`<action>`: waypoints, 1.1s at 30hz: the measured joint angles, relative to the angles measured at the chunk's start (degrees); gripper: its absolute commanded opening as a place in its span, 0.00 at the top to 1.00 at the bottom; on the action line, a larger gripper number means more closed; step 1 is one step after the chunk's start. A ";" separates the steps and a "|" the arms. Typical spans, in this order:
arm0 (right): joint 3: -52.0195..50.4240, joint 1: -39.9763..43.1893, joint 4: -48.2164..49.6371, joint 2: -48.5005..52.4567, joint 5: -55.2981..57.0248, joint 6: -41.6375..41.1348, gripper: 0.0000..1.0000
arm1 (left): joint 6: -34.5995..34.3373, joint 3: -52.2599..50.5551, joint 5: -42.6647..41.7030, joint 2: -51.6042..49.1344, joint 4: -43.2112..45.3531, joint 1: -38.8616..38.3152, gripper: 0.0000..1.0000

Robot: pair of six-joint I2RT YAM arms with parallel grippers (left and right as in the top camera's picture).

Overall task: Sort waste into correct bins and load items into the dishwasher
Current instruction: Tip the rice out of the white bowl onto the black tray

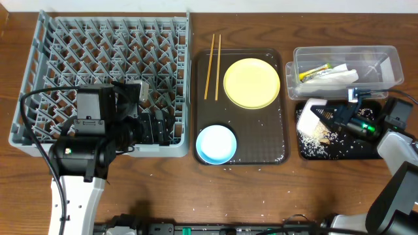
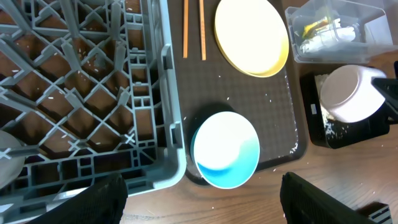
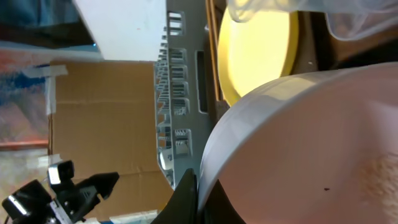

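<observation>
My right gripper, at the right of the overhead view, is clamped on the rim of the white bowl. The bowl is tipped on its side over the black tray, and rice crumbs lie scattered on the tray beneath it. The wrist view shows a dark finger on each side of the rim, so I think this is a thin edge pinch.

I judge the bowl stiff, smooth and fairly light. It could pivot or slip in that pinch, so a deeper bite on the rim wall would be safer.

Above the tray, the tub holds the napkin and wrapper.

My left gripper, lower left, hangs wide open and empty over the rack.

In the centre, the blue bowl, plate and chopsticks lie on the brown tray.
</observation>
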State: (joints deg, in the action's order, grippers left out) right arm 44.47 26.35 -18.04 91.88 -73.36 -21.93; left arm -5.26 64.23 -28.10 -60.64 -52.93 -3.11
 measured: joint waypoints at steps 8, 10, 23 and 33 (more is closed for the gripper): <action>-0.02 -0.02 4.76 -0.09 -5.18 3.91 0.99 | 0.00 0.00 0.00 0.00 0.04 0.00 0.20; 0.00 -0.07 7.52 -0.11 -8.55 6.05 0.99 | 0.00 0.00 0.00 0.00 0.13 0.00 0.20; -0.04 -0.44 6.80 -0.42 -8.39 3.26 0.99 | -0.02 0.00 0.00 0.00 0.37 0.00 0.20; -0.09 -1.31 6.78 -1.18 -2.19 0.17 0.99 | -0.04 0.00 0.00 0.00 0.48 0.00 0.20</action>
State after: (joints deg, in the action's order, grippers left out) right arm 44.38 25.04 -11.27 90.70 -75.55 -21.76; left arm -5.30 64.23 -28.10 -60.64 -52.45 -3.11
